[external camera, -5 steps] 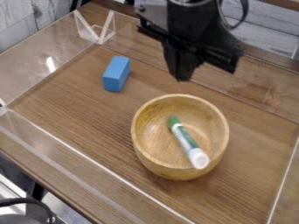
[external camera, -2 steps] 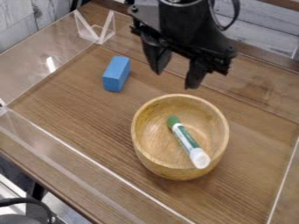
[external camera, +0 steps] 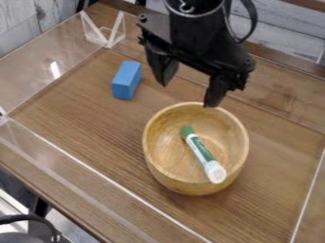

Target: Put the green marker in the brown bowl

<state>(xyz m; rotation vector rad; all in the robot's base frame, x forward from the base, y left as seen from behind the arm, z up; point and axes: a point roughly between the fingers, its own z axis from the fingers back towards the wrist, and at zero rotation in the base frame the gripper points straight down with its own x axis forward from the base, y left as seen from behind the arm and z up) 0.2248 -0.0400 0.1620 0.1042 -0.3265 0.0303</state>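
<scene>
The green marker (external camera: 200,155) lies loose inside the brown bowl (external camera: 162,159), slanting from its green end near the bowl's middle down to its white end at the front right wall. My gripper (external camera: 187,86) hangs above the bowl's far rim, open, with its two black fingers (external camera: 219,91) spread wide and nothing between them. It touches neither the marker nor the bowl.
A blue block (external camera: 125,79) sits on the wooden table to the left of the gripper. Clear plastic walls (external camera: 38,142) fence the table along the front left, and a clear angled stand (external camera: 102,28) is at the back left.
The gripper went from shut to wide open and shifted slightly left and down above the bowl's far rim. The marker lies unmoved in the bowl.
</scene>
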